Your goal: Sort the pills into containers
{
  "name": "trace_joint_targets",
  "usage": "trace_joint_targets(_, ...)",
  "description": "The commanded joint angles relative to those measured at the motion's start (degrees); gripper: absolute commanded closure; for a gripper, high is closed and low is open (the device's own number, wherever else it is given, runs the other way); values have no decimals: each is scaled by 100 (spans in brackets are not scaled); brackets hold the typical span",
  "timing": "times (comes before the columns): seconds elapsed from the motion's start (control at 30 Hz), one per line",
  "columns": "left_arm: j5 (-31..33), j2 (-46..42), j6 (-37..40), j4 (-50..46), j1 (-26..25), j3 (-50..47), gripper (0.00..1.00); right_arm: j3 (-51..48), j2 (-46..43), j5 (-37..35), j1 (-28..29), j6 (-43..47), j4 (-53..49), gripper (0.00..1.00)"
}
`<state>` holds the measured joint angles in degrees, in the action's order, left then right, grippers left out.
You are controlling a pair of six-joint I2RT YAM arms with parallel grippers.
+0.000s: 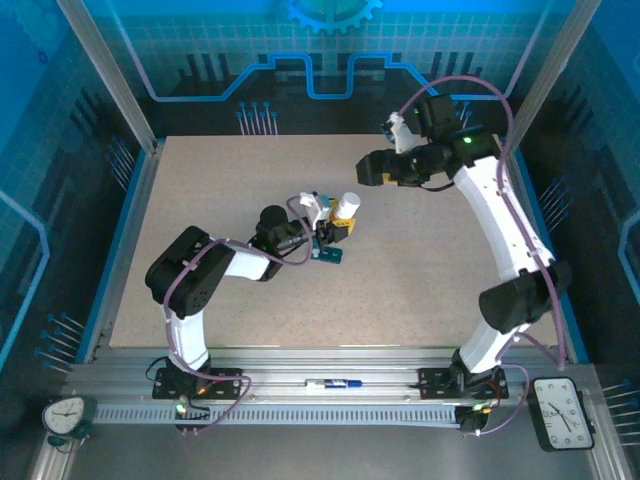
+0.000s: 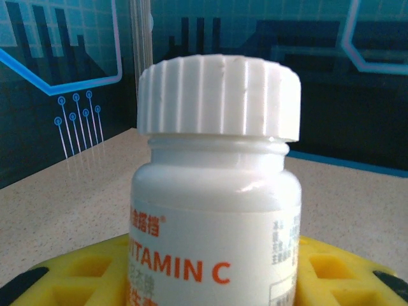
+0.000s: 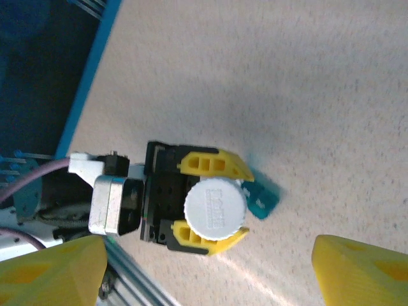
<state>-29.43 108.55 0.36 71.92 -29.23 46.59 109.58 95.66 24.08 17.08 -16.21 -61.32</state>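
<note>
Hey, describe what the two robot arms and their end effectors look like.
The left arm and right arm have white links with bulky black joints, each trailed by a purple cable. The left end effector has a black body and yellow hollow-celled fingers; the right end effector has yellow fingers too.

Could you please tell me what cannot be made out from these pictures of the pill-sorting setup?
- The pill box: in the right wrist view it is mostly hidden by the left gripper and the bottle cap, so its compartments cannot be counted.
- The bottle: in the left wrist view its label is cut off by the bottom edge, and the fine print is too small to read.
- Its contents: hidden by the opaque white wall.
</note>
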Motion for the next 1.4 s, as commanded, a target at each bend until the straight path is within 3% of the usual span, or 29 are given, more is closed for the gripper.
trace_joint_targets(0.0, -175, -288, -617, 386, 75, 303, 100, -602, -366, 397, -211, -271, 1186, 16)
trace_joint_targets(0.2, -566, -336, -1204, 376, 110, 603, 100, -1064, -653, 692, -368, 248, 1869, 19)
trace_joint_targets(0.63, -1213, -282, -1859, 557, 143, 972, 100, -381, -230, 674, 41, 1170, 1175, 15)
trace_joint_targets(0.9, -1275, -325, -1899, 516, 149, 993, 100, -225, -74, 214, 313, 1412, 896, 16)
trace_joint_targets(1.37, -1279, -370, -1891, 456, 171, 977, 100, -77, 85, 159, 480, 1497, 699, 24)
